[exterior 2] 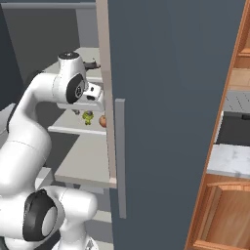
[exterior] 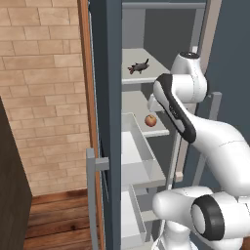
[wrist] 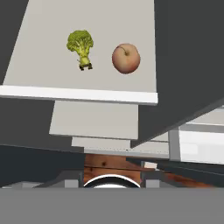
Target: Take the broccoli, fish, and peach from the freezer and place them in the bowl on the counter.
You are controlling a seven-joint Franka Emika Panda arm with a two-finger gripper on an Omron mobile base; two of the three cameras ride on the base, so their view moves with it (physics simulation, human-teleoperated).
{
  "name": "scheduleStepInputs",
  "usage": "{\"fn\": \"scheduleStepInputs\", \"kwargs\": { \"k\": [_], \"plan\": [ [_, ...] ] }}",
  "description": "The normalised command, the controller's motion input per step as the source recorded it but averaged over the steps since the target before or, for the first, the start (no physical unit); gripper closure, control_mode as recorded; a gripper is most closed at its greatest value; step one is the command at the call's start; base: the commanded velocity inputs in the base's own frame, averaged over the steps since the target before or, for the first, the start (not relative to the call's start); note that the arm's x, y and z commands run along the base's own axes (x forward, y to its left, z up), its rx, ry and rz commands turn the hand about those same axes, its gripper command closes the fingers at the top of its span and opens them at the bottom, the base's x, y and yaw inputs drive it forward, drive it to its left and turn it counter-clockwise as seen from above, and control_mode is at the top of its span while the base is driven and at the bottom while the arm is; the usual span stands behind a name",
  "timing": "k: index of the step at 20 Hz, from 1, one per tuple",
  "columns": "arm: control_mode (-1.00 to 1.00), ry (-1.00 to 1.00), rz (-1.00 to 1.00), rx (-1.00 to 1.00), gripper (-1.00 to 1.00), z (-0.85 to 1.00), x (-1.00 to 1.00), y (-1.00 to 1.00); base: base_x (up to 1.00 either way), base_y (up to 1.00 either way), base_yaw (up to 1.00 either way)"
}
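Note:
The freezer [exterior: 110, 122] stands open, its pale grey shelves exposed. On the upper shelf lies the dark fish [exterior: 138, 67], also seen as the fish [exterior 2: 90, 64]. One shelf lower sit the yellowish-green broccoli [wrist: 80, 46] and, beside it, the red-orange peach [wrist: 126, 58]; these are the broccoli [exterior 2: 88, 117] and the peach [exterior 2: 103, 120], and the peach [exterior: 151, 120]. My gripper [exterior 2: 78, 111] hangs just above and in front of that shelf, open, holding nothing. The bowl is out of view. A strip of the marble counter [exterior 2: 229, 158] shows at the right.
The freezer door [exterior 2: 171, 97] with its grey bar handle [exterior 2: 120, 156] stands close on my right. Grey door bins [exterior: 141, 156] and another handle [exterior: 91, 195] are on the left. A brick wall [exterior: 44, 97] lies beyond, and wooden cabinets [exterior 2: 229, 215] are far right.

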Motion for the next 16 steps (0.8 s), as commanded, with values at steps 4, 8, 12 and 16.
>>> {"fn": "scheduleStepInputs", "kwargs": {
  "k": [4, 8, 12, 16],
  "plan": [
    [-1.00, 0.00, 0.00, 0.00, -1.00, 0.00, -0.31, 0.00, 0.00, 0.00, 0.00],
    [-1.00, -0.07, 0.00, 0.00, -1.00, 0.00, -0.71, 0.03, 0.00, 0.00, 0.00],
    [-1.00, 0.00, 0.00, 0.00, -1.00, 0.07, -0.88, 0.05, 0.00, 0.00, 0.00],
    [-1.00, 0.00, 0.00, 0.00, -1.00, 0.05, -0.99, 0.00, 0.00, 0.00, 0.00]
  ]
}}
